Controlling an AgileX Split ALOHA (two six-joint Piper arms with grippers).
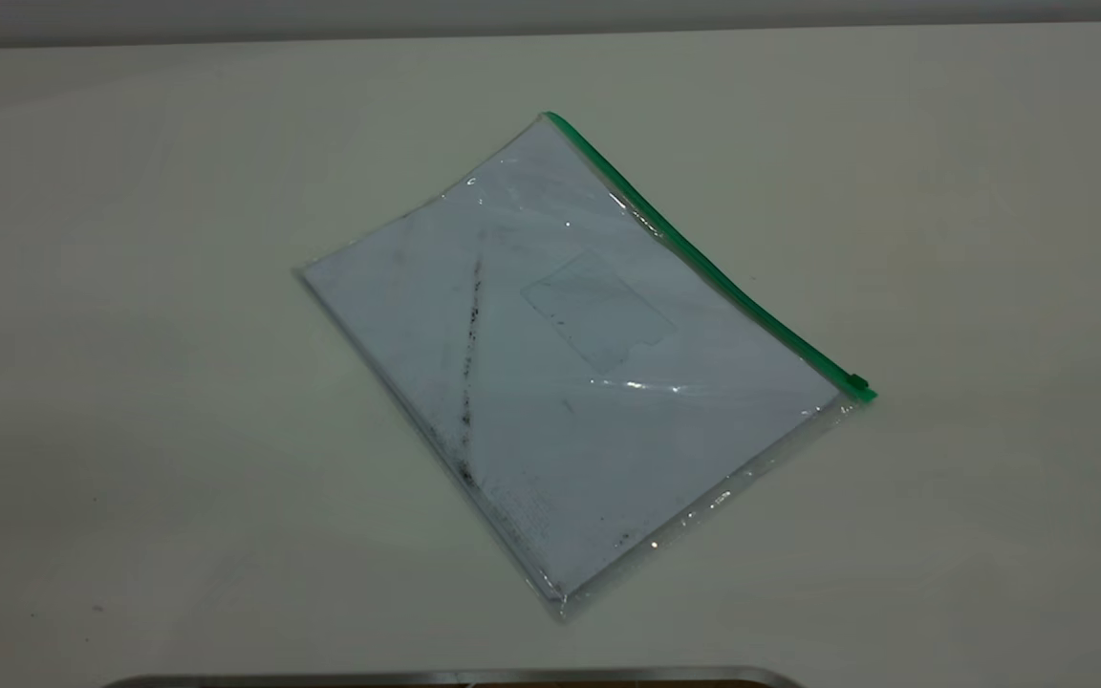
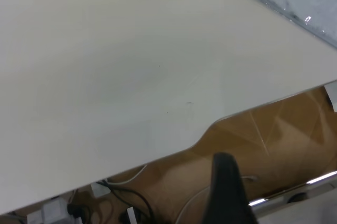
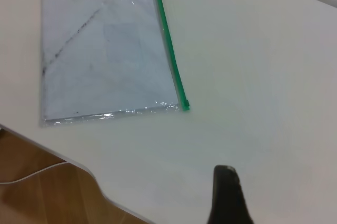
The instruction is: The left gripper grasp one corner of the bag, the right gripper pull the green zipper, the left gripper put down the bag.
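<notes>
The bag (image 1: 565, 363) lies flat and skewed on the white table (image 1: 130, 334), white paper inside it, with the green zipper (image 1: 703, 258) along its far-right long edge and the small slider tab (image 1: 858, 384) at the end of that strip nearer the right side. Neither arm shows in the exterior view; in the wrist views only one dark finger of the left gripper (image 2: 227, 190) and of the right gripper (image 3: 227, 195) shows, each well apart from the bag, touching nothing, and its opening cannot be told. No readable writing or brand shows on the bag, only a dark diagonal smudge line (image 1: 469, 354) and a faint rectangular patch (image 1: 598, 311).
</notes>
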